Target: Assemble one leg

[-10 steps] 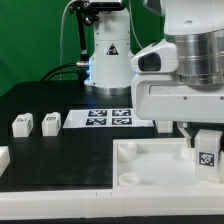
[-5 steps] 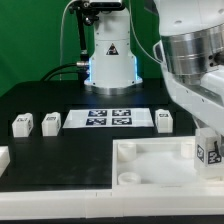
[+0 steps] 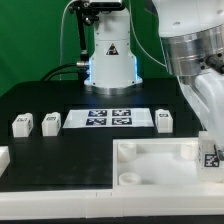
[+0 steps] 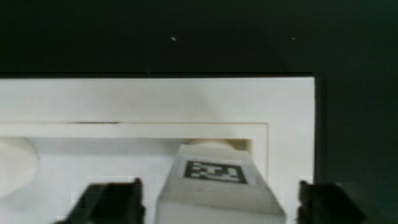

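My gripper [image 4: 217, 206] is shut on a white leg [image 4: 214, 182] whose marker tag faces the wrist camera. Its dark fingers [image 4: 111, 204] stand close on either side of the leg. In the exterior view the held leg [image 3: 212, 157] is at the far right edge, over the right corner of the large white tray-like part [image 3: 150, 170]. The gripper itself is mostly cut off there. The wrist view shows the tray's rim [image 4: 107, 100] under the leg. Three more legs lie on the black table: two on the exterior view's left [image 3: 22, 125] [image 3: 50, 122] and one to the right [image 3: 165, 118].
The marker board [image 3: 108, 118] lies flat between the loose legs, in front of the robot base [image 3: 108, 55]. Another white part [image 3: 3, 157] shows at the exterior view's left edge. The arm's bulky white links [image 3: 195, 40] fill the upper right.
The arm has swung toward the exterior view's right and tilted. The held leg has moved slightly right with it, over the tray's right corner. The loose leg on the right is now uncovered.
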### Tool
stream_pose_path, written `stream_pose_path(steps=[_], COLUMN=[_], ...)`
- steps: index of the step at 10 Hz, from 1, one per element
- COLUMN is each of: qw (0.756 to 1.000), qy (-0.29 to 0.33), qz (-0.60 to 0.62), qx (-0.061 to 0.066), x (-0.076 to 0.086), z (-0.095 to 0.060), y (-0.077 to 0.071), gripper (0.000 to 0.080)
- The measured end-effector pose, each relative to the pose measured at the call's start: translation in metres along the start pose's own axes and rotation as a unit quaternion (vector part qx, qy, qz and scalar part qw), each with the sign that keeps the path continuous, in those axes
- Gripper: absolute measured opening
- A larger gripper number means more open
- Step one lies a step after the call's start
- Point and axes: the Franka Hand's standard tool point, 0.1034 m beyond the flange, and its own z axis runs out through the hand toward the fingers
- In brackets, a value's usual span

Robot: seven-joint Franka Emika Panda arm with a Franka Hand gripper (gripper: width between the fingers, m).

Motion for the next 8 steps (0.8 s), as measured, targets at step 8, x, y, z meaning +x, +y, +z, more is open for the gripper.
stream_pose_path(steps=[8], qw=[0.845], qy=[0.036], qz=[-0.532], qx=[-0.052], x=[0.003], z=[-0.0012], y=[0.0054], gripper=[0.0648])
